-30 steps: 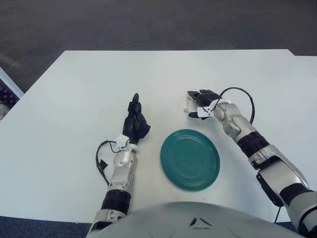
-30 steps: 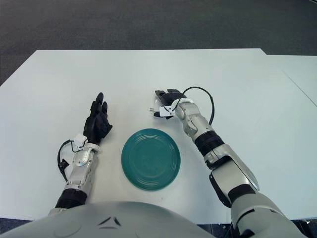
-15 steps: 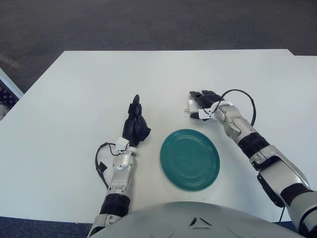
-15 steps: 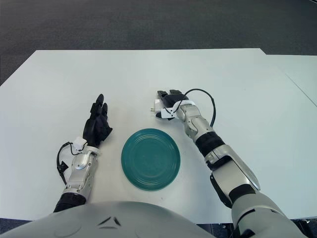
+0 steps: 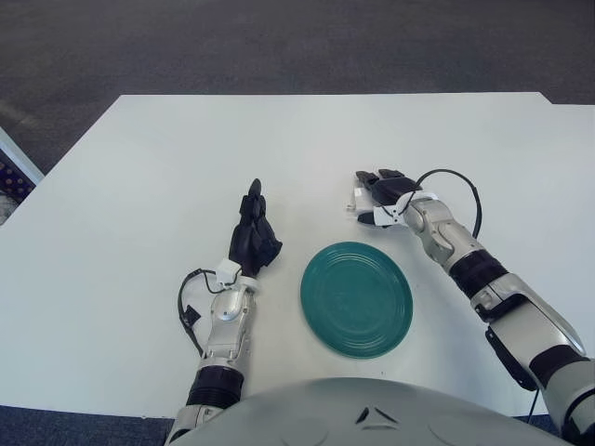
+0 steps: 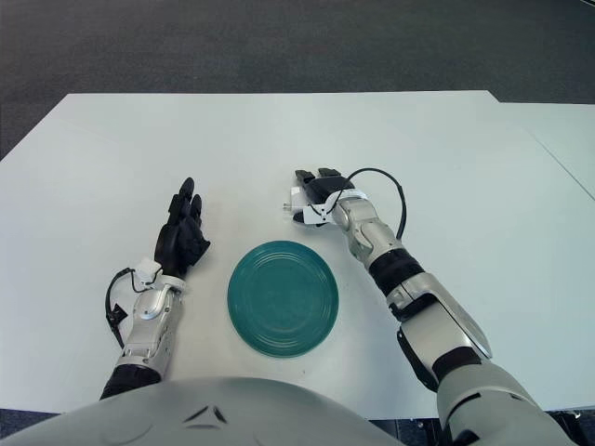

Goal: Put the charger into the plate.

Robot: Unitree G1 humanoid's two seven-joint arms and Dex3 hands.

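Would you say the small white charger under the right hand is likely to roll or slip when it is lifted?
The charger looks small, blocky and rigid, so probably won't roll. The right hand covers most of it, so it is probably light. Its smooth white casing might slip.

Your right hand (image 5: 379,197) sits far and to the right, arm stretched forward from the near right, black fingers (image 5: 370,177) open over something small and white. Your left hand (image 5: 254,232) shows nearer on the left, forearm upright from the near edge, fingers straight and together, holding nothing.
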